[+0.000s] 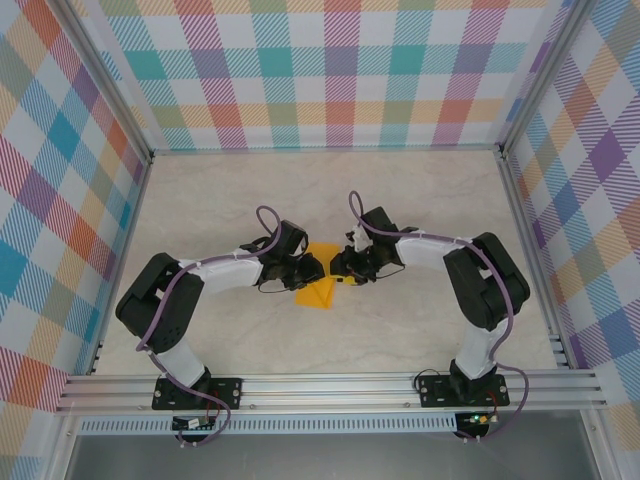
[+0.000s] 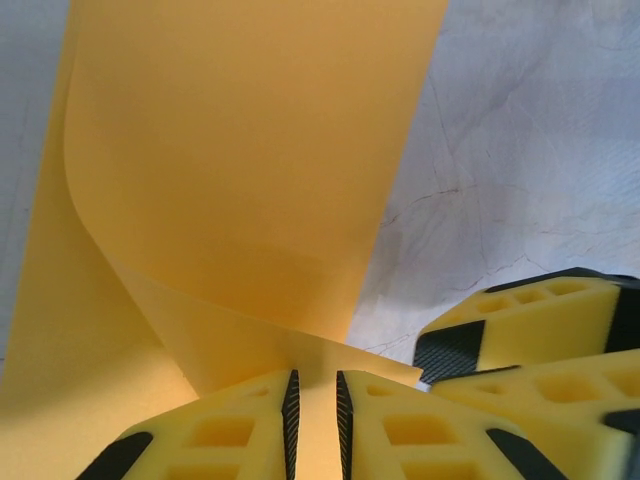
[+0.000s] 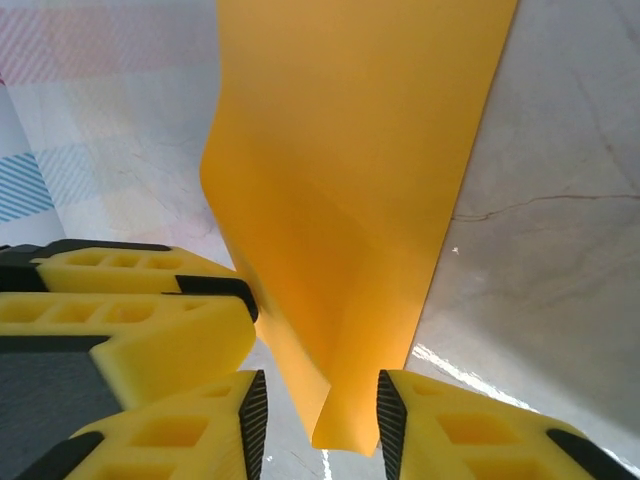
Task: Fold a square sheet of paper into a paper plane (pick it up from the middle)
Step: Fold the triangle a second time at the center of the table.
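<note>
The square sheet of paper point(image 1: 320, 288) is orange and lies partly folded at the table's middle, between the two grippers. In the left wrist view the sheet of paper point(image 2: 250, 180) curls up and away from the fingertips. My left gripper point(image 2: 314, 425) has its pads a narrow gap apart, with orange paper showing across the gap. In the right wrist view a curled end of the paper point(image 3: 360, 200) hangs between the pads of my right gripper point(image 3: 320, 430), which is open. That end is close against the right pad, with bare table on the left. The grippers point(image 1: 312, 268) point(image 1: 345, 268) nearly meet.
The pale marbled table point(image 1: 420, 200) is fenced by plaid walls point(image 1: 330, 70) at the back and sides. An aluminium rail point(image 1: 330, 385) runs along the near edge by both arm bases. The other arm's yellow fingers point(image 2: 540, 330) point(image 3: 120, 300) crowd each wrist view.
</note>
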{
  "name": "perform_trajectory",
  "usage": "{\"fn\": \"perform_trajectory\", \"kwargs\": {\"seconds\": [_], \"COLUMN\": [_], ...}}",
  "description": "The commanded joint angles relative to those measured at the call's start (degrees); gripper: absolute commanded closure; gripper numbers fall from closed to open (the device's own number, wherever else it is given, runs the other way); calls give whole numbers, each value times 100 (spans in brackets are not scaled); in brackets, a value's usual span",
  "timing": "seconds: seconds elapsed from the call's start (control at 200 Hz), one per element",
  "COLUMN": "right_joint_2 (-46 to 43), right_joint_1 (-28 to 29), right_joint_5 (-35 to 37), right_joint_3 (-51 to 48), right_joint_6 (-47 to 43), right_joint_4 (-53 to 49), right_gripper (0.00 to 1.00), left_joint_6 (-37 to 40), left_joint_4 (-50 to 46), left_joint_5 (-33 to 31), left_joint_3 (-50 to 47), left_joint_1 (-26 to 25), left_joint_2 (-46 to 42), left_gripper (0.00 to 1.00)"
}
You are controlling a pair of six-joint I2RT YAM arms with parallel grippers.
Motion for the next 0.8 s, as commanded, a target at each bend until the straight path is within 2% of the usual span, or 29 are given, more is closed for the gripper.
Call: {"fn": "perform_trajectory", "kwargs": {"seconds": [0.0, 0.205, 0.445, 0.615, 0.795], "right_joint_2": [131, 229, 235, 322, 429], "right_joint_1": [55, 55, 51, 55, 55], "right_joint_5": [-263, -342, -33, 210, 372], "right_joint_3": [144, 135, 201, 321, 468], "right_joint_6": [-69, 21, -60, -176, -360], "right_joint_4": [100, 255, 80, -51, -203], "right_gripper": [70, 78, 91, 94, 95], "left_joint_6": [38, 50, 53, 60, 4], "left_joint_4": [-177, -222, -204, -159, 373], "left_joint_5": [-72, -80, -40, 40, 526], "left_joint_3": [-28, -23, 24, 42, -30], "left_joint_1": [48, 48, 48, 49, 59], "left_joint_2": [-84, -114, -128, -145, 0], "left_gripper": [80, 80, 80, 79, 80]}}
